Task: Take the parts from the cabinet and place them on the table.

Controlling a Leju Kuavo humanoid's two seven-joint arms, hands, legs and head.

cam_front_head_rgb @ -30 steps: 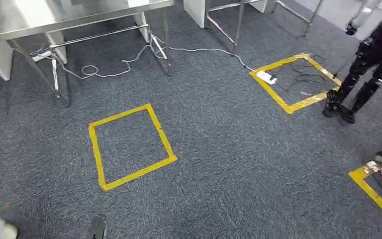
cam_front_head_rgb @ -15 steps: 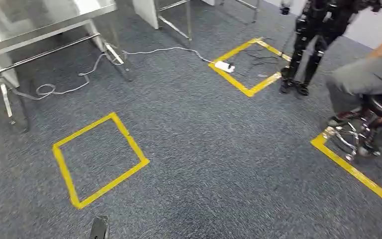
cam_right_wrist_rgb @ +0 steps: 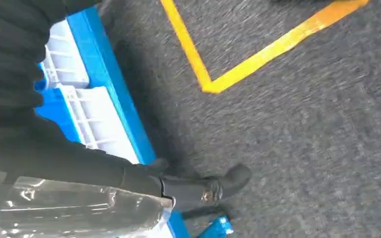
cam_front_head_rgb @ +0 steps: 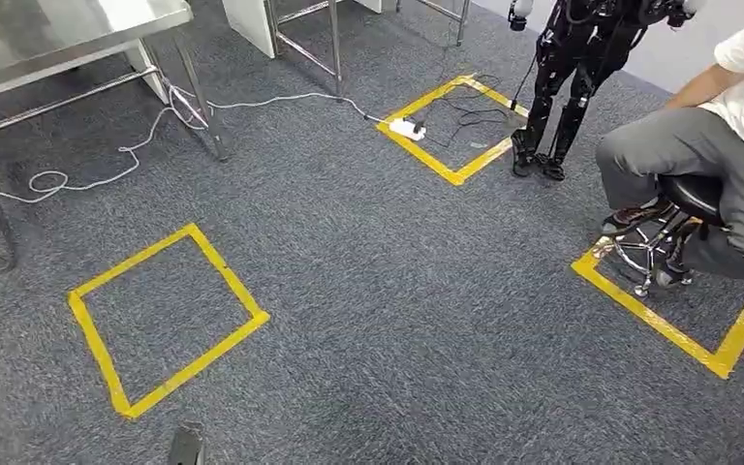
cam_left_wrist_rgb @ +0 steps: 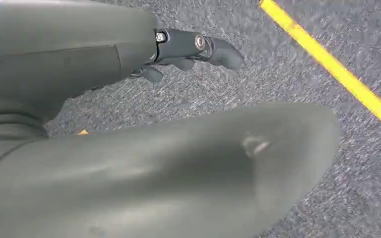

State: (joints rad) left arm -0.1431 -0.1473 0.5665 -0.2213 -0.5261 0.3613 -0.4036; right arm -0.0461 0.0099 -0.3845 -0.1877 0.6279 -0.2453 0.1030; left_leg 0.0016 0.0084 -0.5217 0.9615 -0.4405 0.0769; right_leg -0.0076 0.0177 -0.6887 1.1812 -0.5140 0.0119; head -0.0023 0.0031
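Observation:
My right hand (cam_right_wrist_rgb: 198, 189) grips a blue and white plastic part (cam_right_wrist_rgb: 87, 106) above the carpet, its dark fingers curled over the blue edge. Something clear and glossy (cam_right_wrist_rgb: 64, 210) lies against the wrist side of that hand. The left hand (cam_left_wrist_rgb: 193, 47) hangs over the carpet with its thick grey thumb (cam_left_wrist_rgb: 178, 168) and dark fingers apart and nothing in them. A steel table (cam_front_head_rgb: 58, 44) stands at the far left in the head view. No cabinet is in sight.
Yellow tape squares (cam_front_head_rgb: 160, 320) mark the grey carpet. A white cable and power strip (cam_front_head_rgb: 407, 127) lie near the far square. Black robot legs (cam_front_head_rgb: 557, 97) stand at the back. At the right a person (cam_front_head_rgb: 707, 145) sits on a wheeled stool (cam_front_head_rgb: 664, 242).
The camera has swung to the right: table and tape squares slid left in the picture, and the seated person and the stool have come further into view.

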